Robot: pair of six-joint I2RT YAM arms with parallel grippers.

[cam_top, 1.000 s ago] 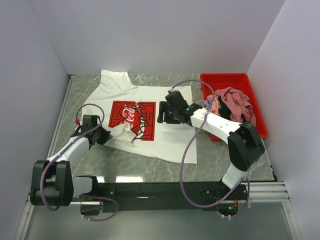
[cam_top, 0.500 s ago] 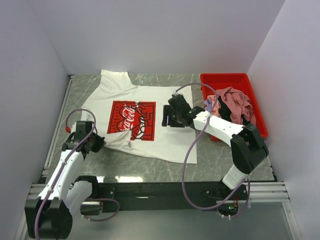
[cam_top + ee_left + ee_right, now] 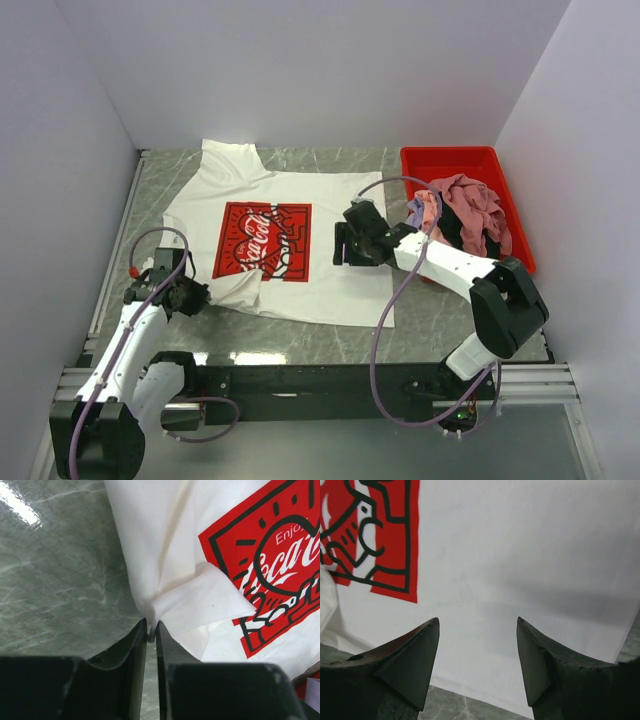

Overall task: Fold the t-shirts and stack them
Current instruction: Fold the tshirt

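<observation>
1. White cotton tee, the white t-shirt [image 3: 300, 300], lies face up mid-frame on the marble table [image 3: 450, 320]. Red print [image 3: 262, 241] is centre-left, collar toward the left. The other tees [image 3: 465, 205] are heaped in the red bin [image 3: 455, 158] at upper right.
2. Left gripper [image 3: 190, 297] is at the shirt's lower-left edge. In the wrist view its jaws are a thin slit apart w/ the cloth corner tucked in at the tips. Can't tell if it's clamped or just let go.
3. Right gripper [image 3: 345, 245] sits just right of the print, jaws wide apart, nothing in them, bare white cloth under it.
4. Step in hand, IMO: flattening the shirt before the first fold. A small folded flap [image 3: 238, 288] overlaps the print's lower-left corner.
5. To do it well:
   - keep the pull low and straight toward lower left until the flap unrolls
   - right side should pin the cloth so the body doesn't slide along
   - let go only once the corner lies flat; a re-grip on a thin edge is fiddly
6. Vs 1 s ago: left gripper is further toward lower left, its arm stretched out. The bunch that covered the print's lower part is mostly pulled off. Right gripper has drifted a bit right and down, same wide opening.
</observation>
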